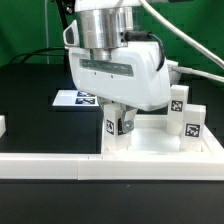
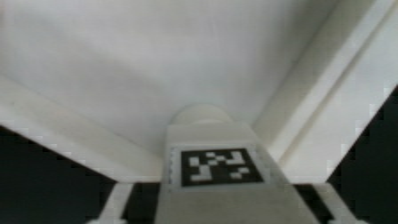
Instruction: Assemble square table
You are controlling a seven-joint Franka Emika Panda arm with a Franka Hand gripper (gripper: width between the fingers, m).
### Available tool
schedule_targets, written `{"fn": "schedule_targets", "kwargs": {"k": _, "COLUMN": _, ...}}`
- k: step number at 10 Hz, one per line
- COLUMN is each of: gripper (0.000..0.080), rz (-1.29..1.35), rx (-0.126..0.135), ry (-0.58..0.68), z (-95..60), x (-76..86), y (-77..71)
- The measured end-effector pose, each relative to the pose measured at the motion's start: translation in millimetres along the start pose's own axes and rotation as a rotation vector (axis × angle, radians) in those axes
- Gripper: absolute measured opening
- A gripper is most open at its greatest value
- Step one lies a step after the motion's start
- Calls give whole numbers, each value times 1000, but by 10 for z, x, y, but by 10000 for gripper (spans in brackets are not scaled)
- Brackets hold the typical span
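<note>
The white square table top lies at the exterior view's right, rim up. Two white tagged legs stand upright on its far right side. My gripper is shut on a third white leg with a black-white tag and holds it upright over the top's near left corner. In the wrist view the leg points down into the top's inner surface, close to the raised rim. Pale fingers flank the leg on both sides of my gripper. I cannot tell if the leg touches the top.
The long white border rail runs along the front of the black table. The marker board lies behind my gripper. A small white piece shows at the exterior view's left edge. Cables hang at the back right.
</note>
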State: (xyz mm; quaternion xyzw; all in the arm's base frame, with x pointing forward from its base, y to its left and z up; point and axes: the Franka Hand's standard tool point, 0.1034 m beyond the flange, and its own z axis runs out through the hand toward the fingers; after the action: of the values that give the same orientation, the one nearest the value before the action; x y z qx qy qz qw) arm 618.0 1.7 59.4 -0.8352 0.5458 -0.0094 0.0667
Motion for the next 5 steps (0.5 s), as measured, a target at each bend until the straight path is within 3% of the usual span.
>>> {"fn": "schedule_targets", "kwargs": {"k": 3, "gripper": 284, "rz": 492, "rx": -19, "ry": -16, "z": -6, "x": 17, "y": 27}}
{"fn": "schedule_targets", "kwargs": {"k": 5, "gripper": 284, "rz": 804, "rx": 0, "ry": -58, "z": 1, "x": 22, "y": 27}}
